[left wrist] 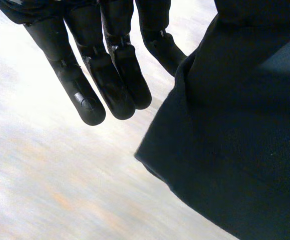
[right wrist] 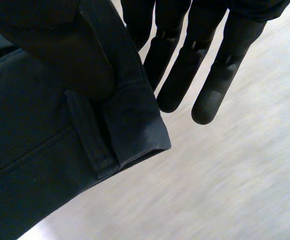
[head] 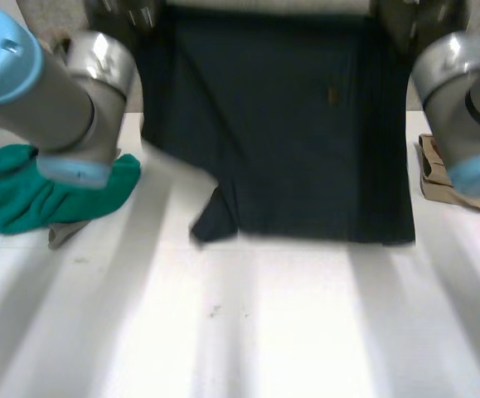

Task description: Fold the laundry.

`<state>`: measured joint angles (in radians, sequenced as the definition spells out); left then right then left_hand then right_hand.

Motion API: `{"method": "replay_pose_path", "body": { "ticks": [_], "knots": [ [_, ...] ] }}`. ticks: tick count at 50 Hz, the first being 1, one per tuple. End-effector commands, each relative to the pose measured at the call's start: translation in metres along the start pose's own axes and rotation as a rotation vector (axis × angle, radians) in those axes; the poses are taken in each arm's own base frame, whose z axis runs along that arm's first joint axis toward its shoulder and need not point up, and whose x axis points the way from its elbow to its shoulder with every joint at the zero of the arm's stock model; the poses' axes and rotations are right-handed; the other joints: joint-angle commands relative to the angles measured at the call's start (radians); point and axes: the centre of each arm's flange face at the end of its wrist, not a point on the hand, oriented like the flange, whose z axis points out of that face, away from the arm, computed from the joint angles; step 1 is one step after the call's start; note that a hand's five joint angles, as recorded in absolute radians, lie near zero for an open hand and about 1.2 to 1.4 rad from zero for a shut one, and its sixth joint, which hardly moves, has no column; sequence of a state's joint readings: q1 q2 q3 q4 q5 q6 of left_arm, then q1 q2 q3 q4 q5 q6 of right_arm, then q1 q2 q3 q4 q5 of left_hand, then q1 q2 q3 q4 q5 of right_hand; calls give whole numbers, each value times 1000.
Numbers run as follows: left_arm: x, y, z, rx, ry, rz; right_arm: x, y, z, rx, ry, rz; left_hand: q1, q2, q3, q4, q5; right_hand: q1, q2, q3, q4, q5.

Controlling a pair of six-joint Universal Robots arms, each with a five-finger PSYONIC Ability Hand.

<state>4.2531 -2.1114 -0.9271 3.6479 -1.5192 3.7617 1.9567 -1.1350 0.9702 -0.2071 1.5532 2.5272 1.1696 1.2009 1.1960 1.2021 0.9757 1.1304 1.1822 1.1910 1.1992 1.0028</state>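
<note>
Dark trousers [head: 306,166] fill the upper middle of the head view. Their long axis runs from the top edge of the frame down to a hem hanging above the white table [head: 289,332] about mid-frame, and a small flap [head: 210,220] is tucked under at the lower-left corner. The waistband end is the one up at the hands. In the right wrist view a belt loop [right wrist: 92,140] sits right at the corner under the right hand [right wrist: 185,80], with the thumb on top of the cloth and straight fingers behind it, so I read that as a pinch. The left hand [left wrist: 109,85] is just beside the opposite edge, and I can't tell if it actually has a grip. My guess is the next move lays the trousers out on the table. A green cloth [head: 24,195] is at mid-left and a brown folded cloth [head: 438,178] at mid-right.
</note>
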Motion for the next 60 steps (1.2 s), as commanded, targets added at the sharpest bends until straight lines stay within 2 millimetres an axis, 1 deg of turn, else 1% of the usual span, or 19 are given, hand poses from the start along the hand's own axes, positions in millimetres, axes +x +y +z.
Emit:
{"method": "replay_pose_path", "body": {
  "ticks": [1,7,13,15,17,18,21,22,24,28,36,40,41,43,45,49,52,57,60],
  "knots": [
    [-46,-53,26,292,-213,-41,31,-54,22,380,245,83,227,195,200,194,246,266,214,205,197,219],
    [-34,-31,1,157,-126,-89,13,-43,18,333,176,122,227,195,200,194,246,266,214,205,197,219],
    [-10,7,-36,-1,-29,-93,-34,14,4,148,-7,119,227,195,200,194,246,266,214,205,197,219],
    [6,24,-56,-78,22,-101,-48,29,-2,103,-59,122,227,195,200,194,246,266,214,205,197,219],
    [16,36,-71,-137,60,-106,-73,58,-14,10,-149,119,227,195,200,194,246,266,214,205,197,219],
    [31,53,-92,-220,114,-111,-77,64,-17,-12,-167,119,227,195,200,194,246,266,214,205,197,219],
    [54,74,-122,-337,199,-123,-103,100,-37,-151,-257,105,227,195,200,194,246,266,214,205,197,219],
    [65,83,-144,-414,254,-131,-109,107,-43,-184,-281,98,227,195,200,194,246,266,214,205,197,219],
    [75,85,-162,-476,306,-139,-117,120,-58,-267,-340,63,227,195,200,194,246,266,214,205,197,219],
    [86,75,-204,-624,441,-145,-115,124,-85,-396,-421,-7,227,195,200,194,246,266,214,205,197,219],
    [40,15,-242,-855,563,-132,-85,93,-149,-625,-594,-56,227,195,200,194,246,266,214,205,197,219],
    [17,-18,-276,-1014,682,-108,-63,62,-194,-724,-721,-115,227,195,200,194,246,266,214,205,197,219],
    [10,-33,-294,-1083,765,-98,-60,57,-206,-741,-756,-138,227,195,200,194,246,266,214,205,197,219],
    [5,-49,-310,-1131,850,-85,-52,48,-236,-772,-865,-222,227,195,200,194,246,266,214,205,197,219],
    [3,-68,-327,-1137,970,-72,-49,48,-251,-789,-914,-268,227,195,200,194,246,266,214,205,197,219],
    [12,-80,-333,-1059,1046,-74,-50,55,-267,-811,-975,-312,227,195,200,194,246,266,214,205,197,219],
    [19,-73,-323,-1031,1023,-70,-50,57,-263,-808,-951,-296,227,195,200,194,246,266,214,205,197,219],
    [49,-23,-262,-897,859,-56,-46,61,-227,-727,-771,-231,227,195,200,194,246,266,214,205,197,219],
    [62,1,-232,-816,771,-50,-55,75,-200,-674,-668,-186,227,195,200,194,246,266,214,205,197,219]
  ]
}}
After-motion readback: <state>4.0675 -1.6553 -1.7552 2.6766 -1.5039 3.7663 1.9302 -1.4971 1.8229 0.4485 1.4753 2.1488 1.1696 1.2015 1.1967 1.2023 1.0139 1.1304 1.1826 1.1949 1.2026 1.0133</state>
